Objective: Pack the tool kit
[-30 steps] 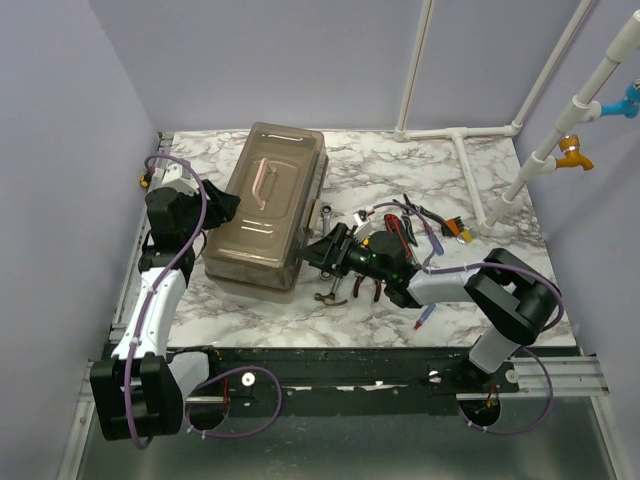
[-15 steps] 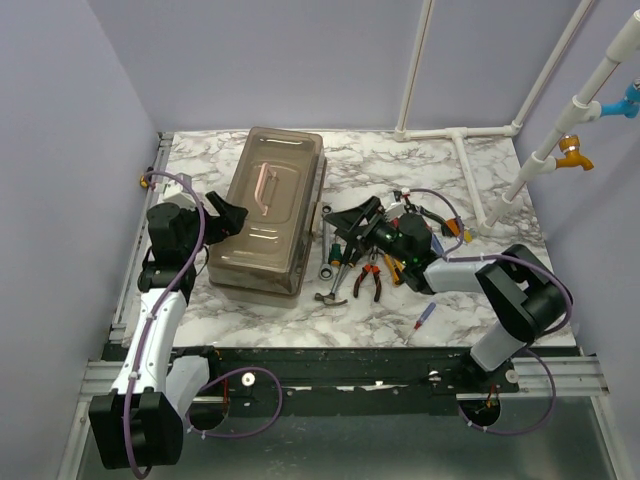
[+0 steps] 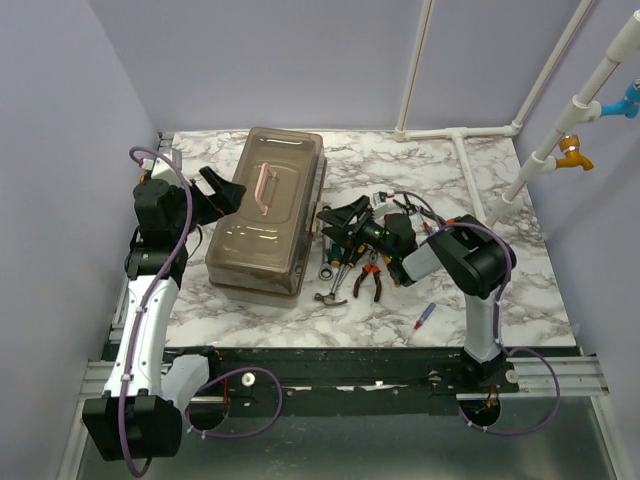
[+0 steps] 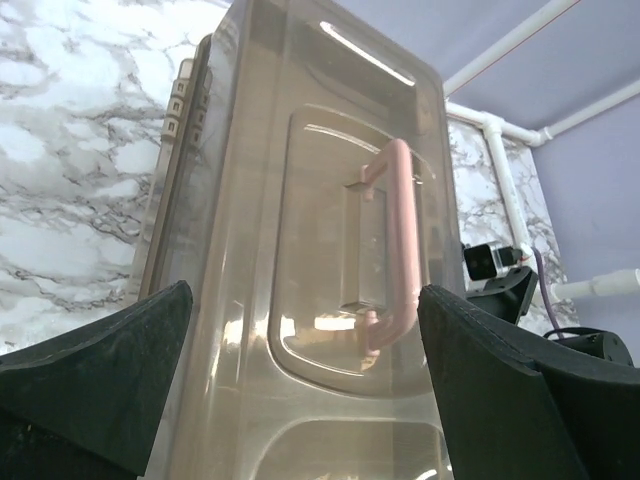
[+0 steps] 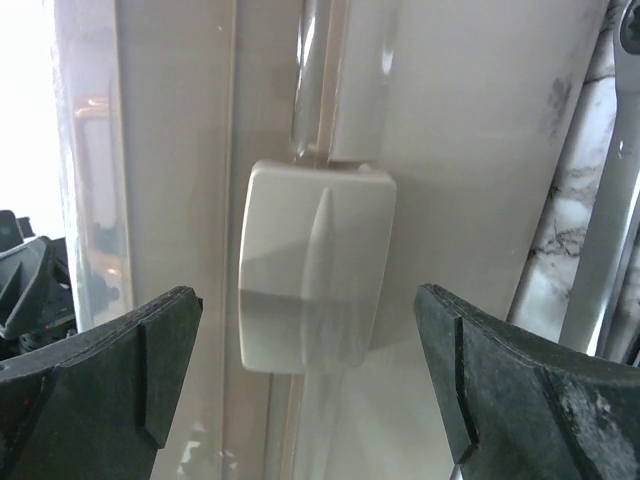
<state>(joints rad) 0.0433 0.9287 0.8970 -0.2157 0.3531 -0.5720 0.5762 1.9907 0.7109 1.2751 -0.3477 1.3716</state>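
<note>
The beige toolbox (image 3: 262, 225) lies shut on the marble table, its smoky lid and pink handle (image 3: 264, 190) facing up. My left gripper (image 3: 226, 192) is open and empty, over the box's left edge; in its wrist view the lid (image 4: 250, 200) and handle (image 4: 398, 240) lie between its fingers (image 4: 90, 370). My right gripper (image 3: 335, 224) is open and empty at the box's right side, its pads (image 5: 520, 380) either side of a beige latch (image 5: 315, 265). Pliers (image 3: 368, 280), a hammer (image 3: 330, 293), a wrench (image 3: 327, 264) and a screwdriver (image 3: 424, 317) lie loose to the right.
More small tools lie under and behind the right arm (image 3: 455, 230). White pipes (image 3: 470, 165) run along the table's back right, with blue and orange fittings on a slanted pipe (image 3: 575, 150). Lilac walls close in on the left and at the back.
My left gripper has risen over the toolbox's left edge. My right gripper has drawn back along the box's right side, and its arm has folded up. The toolbox has stayed put.
</note>
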